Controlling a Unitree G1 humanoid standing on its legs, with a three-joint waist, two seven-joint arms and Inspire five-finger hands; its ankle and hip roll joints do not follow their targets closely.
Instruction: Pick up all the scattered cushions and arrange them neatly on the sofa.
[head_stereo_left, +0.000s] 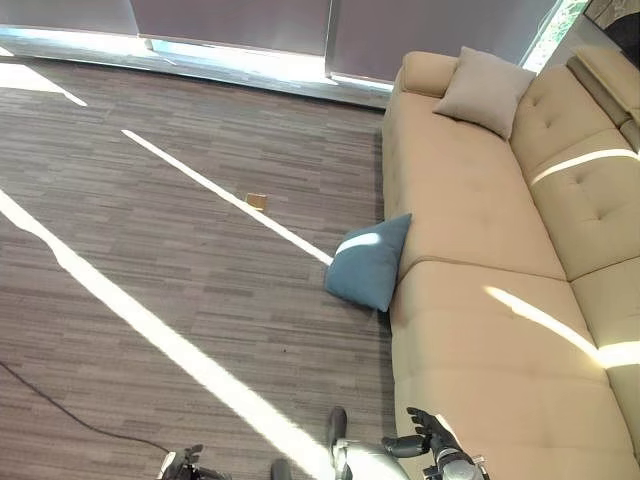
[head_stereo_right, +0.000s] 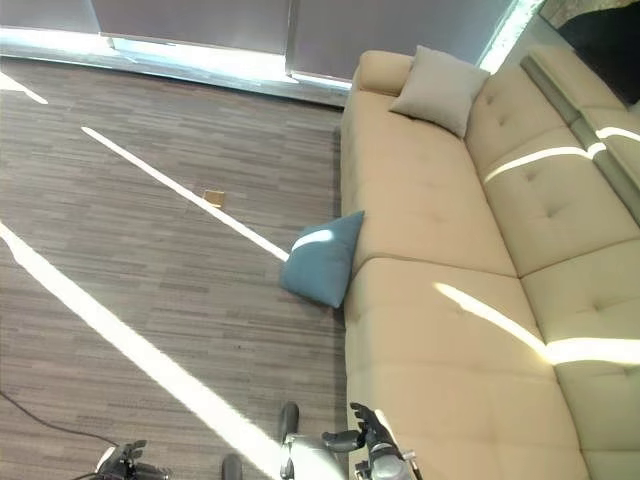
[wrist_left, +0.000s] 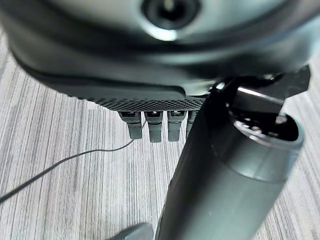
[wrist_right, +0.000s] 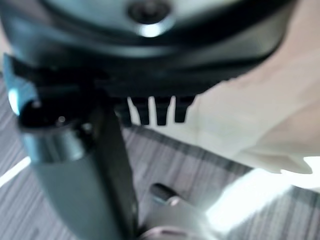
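Note:
A blue cushion (head_stereo_left: 368, 262) stands on the wood floor, leaning against the front of the beige sofa (head_stereo_left: 470, 330) near its middle seam. At the sofa's far end, a beige cushion (head_stereo_left: 485, 90) leans in the corner by the armrest. My right hand (head_stereo_left: 428, 430) hangs low beside the sofa's near front edge, well short of the blue cushion, fingers (wrist_right: 155, 112) relaxed and holding nothing. My left hand (head_stereo_left: 188, 462) is at the bottom edge over the floor, its fingers (wrist_left: 152, 127) straight and empty.
A small tan scrap (head_stereo_left: 257, 200) lies on the floor left of the blue cushion. Windows with lowered blinds (head_stereo_left: 230, 20) run along the far wall. Another sofa section (head_stereo_left: 610, 75) adjoins at the far right. Bright sun stripes cross the floor.

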